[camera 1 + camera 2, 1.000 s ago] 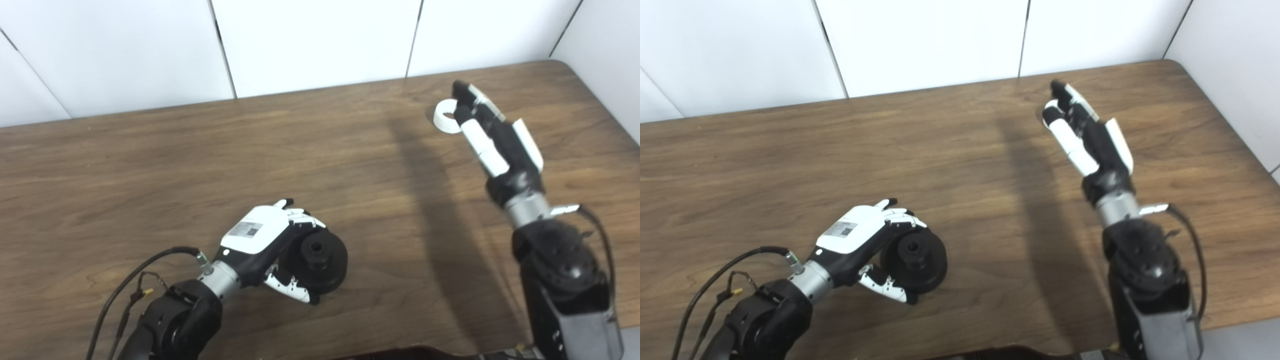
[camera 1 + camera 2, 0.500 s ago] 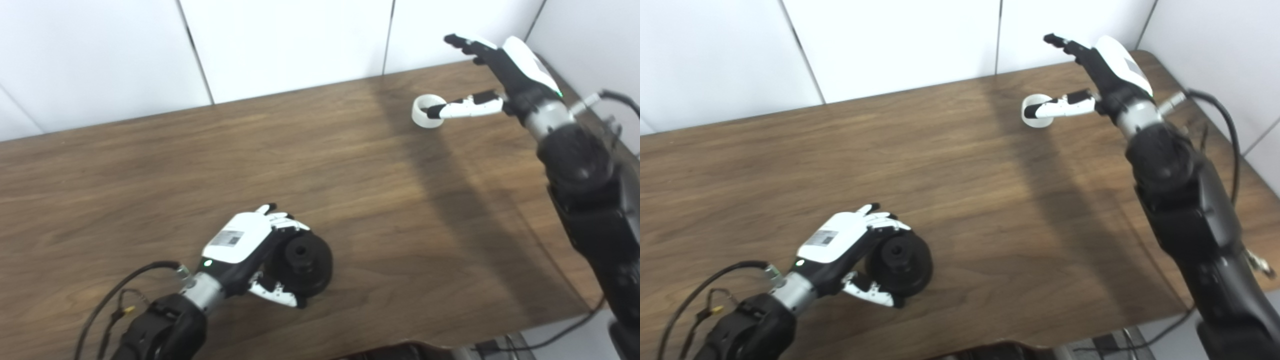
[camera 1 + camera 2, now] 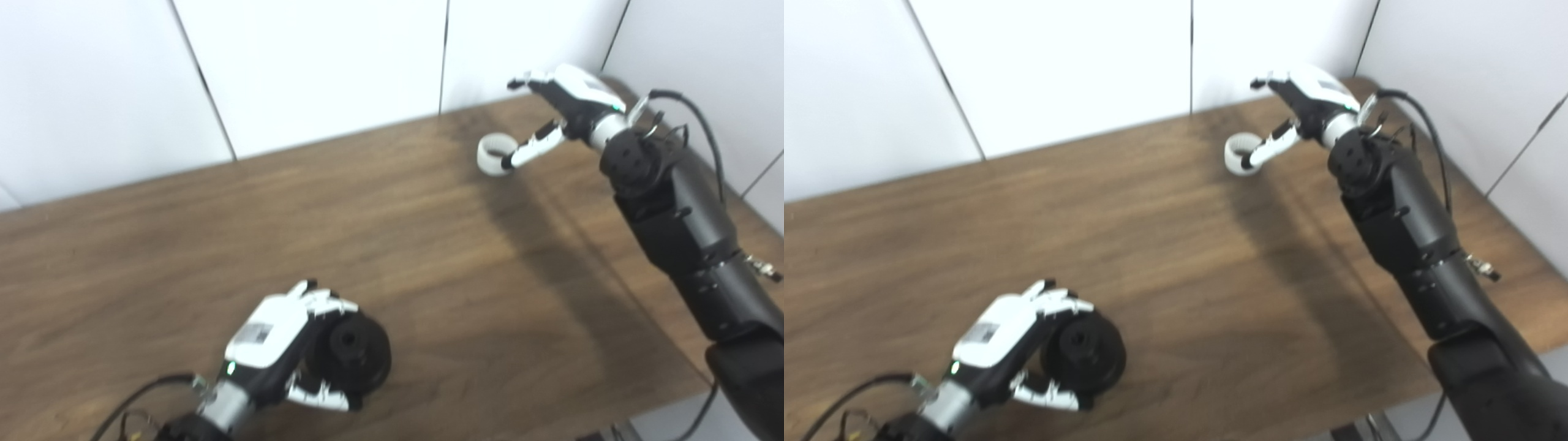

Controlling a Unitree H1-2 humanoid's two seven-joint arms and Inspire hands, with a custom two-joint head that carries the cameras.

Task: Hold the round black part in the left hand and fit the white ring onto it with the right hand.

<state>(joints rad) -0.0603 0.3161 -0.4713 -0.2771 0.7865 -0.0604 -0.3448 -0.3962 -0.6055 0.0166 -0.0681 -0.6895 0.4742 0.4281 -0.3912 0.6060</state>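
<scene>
Between the curled fingers and thumb of our left hand, near the front edge of the wooden table, the round black part sits gripped by its rim, its hubbed face turned up toward our eyes, a pose we judge is meant to present that hub to whatever comes from the other side. Well apart, near the far right corner, our right hand is spread wide over the white ring: the fingers arch above and beyond it, while the thumb reaches down to the ring's near side and appears to touch it. The ring is not yet pinched; whether the thumb tip sits inside the hole or just against the wall we cannot tell. The open span reads as a hand setting up to close on the ring. The fitting itself has not begun, with ring and black part across the table from each other.
</scene>
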